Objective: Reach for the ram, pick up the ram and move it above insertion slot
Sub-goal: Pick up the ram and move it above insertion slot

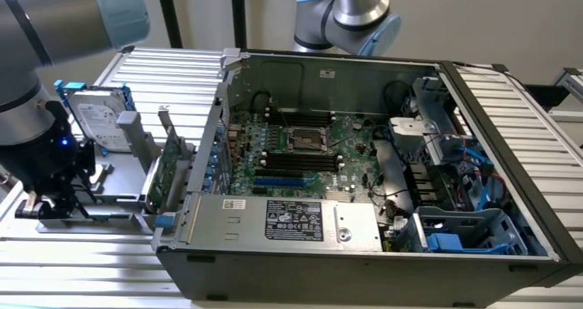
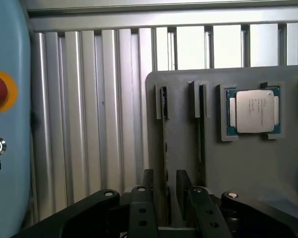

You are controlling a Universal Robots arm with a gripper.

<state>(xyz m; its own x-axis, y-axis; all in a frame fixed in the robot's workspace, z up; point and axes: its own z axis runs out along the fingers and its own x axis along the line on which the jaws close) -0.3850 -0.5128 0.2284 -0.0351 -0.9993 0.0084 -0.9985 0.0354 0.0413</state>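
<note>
Black jaws, narrowly apart, straddle the edge-on ram [image 2: 164,144], its near end hidden.

The open case [image 1: 364,268] lay on the slatted table [image 1: 91,275], with the memory sockets [image 1: 299,160] on the board inside. At the exterior view's left stood a fixture [image 2: 238,168] (hard drive [image 1: 95,121] at its far end) holding the ram [image 2: 165,129] on edge beside a processor [image 2: 253,111], with the gripper [image 2: 166,181] astride the ram.
</note>
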